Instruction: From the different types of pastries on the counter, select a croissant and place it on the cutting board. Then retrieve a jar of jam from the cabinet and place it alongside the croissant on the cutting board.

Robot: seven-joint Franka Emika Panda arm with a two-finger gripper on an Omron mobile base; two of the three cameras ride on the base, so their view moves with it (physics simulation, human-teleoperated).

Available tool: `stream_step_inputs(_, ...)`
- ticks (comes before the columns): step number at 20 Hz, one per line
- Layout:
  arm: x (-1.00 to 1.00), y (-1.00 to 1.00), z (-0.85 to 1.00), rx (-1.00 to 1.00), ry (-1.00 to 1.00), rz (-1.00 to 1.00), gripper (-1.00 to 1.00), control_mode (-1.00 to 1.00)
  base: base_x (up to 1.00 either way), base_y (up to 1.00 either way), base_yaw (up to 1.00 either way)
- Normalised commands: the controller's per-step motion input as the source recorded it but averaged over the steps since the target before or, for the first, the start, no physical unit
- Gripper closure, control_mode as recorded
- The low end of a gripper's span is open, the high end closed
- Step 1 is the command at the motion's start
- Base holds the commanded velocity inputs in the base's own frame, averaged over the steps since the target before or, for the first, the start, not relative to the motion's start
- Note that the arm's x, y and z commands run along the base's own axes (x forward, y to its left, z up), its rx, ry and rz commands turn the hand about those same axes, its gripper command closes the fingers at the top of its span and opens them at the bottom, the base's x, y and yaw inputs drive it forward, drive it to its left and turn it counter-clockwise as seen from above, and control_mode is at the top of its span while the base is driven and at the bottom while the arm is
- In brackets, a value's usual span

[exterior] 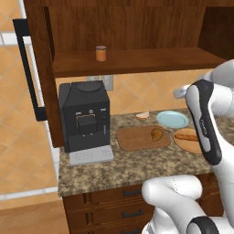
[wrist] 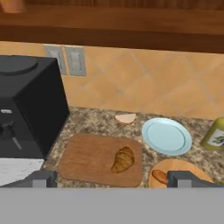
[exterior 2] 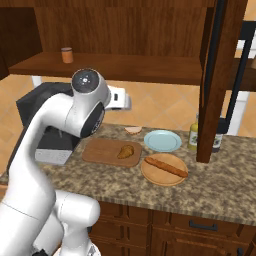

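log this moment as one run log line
phase: croissant placed on cutting board | pincer: open, empty, above board | jar of jam: on cabinet shelf | next: fetch jar

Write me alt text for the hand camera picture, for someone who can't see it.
A small golden-brown curved croissant lies on the right part of a flat reddish-brown wooden cutting board on a speckled granite counter. A black coffee machine stands left of the board; a pale blue round plate and a pale tan flat pastry lie beyond it.
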Motion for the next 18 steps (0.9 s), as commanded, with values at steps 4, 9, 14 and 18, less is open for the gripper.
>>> stream_step_inputs(4,-0.78,0.0,0.46,0.0,-0.37,0.01,-1.0,-1.0,0.0,0.0,0.0)
stream_step_inputs(9,-0.62,0.03,0.59,0.01,-0.25,0.0,-1.0,-1.0,0.0,0.0,0.0)
stream_step_inputs(14,-0.3,0.26,0.64,0.0,-0.01,0.0,-1.0,-1.0,0.0,0.0,0.0)
stream_step_inputs(18,-0.21,0.21,0.7,0.0,0.05,0.0,-1.0,-1.0,0.0,0.0,0.0)
